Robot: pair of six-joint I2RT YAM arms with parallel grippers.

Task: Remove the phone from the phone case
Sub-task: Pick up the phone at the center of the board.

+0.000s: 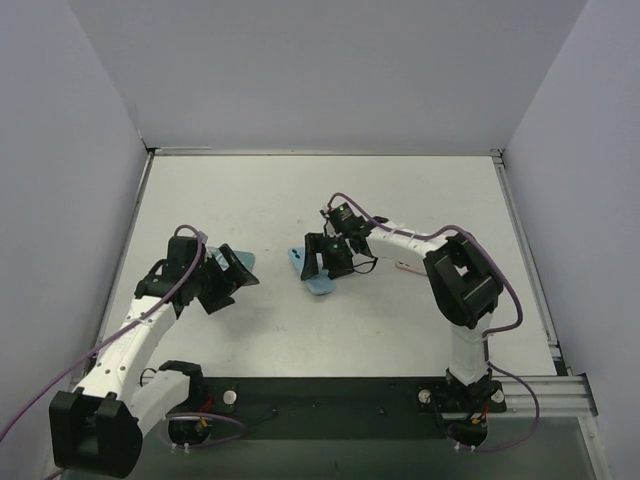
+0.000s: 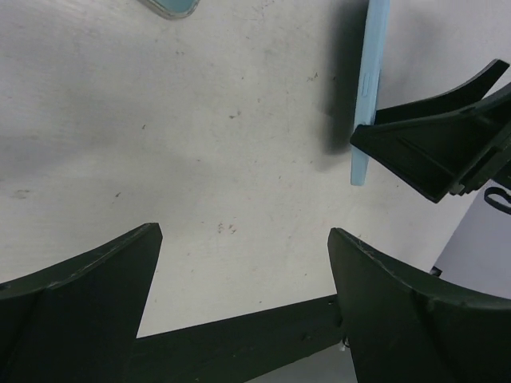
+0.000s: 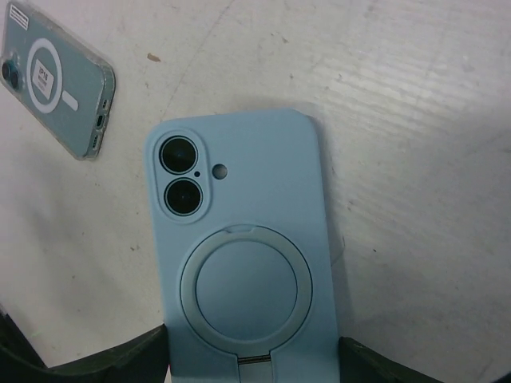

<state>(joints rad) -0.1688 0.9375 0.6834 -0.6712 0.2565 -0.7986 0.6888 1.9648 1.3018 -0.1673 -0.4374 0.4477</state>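
A light blue phone case [image 3: 239,231] with a round ring stand holds a phone whose two camera lenses show through the cutout. My right gripper [image 3: 254,359] is shut on the case's lower end, one finger against each long edge. In the top view the right gripper [image 1: 332,258] holds the case [image 1: 318,284] at the table's middle. The left wrist view shows the case [image 2: 367,88] edge-on and standing upright. My left gripper [image 2: 243,239] is open with only bare table between its fingers. It sits left of the case [image 1: 228,275] and apart from it.
A second phone in a clear case [image 3: 56,80] lies flat on the table beyond the blue one, right by the left gripper [image 1: 243,258]. Its corner shows at the top of the left wrist view [image 2: 172,8]. White walls [image 1: 60,150] enclose the table.
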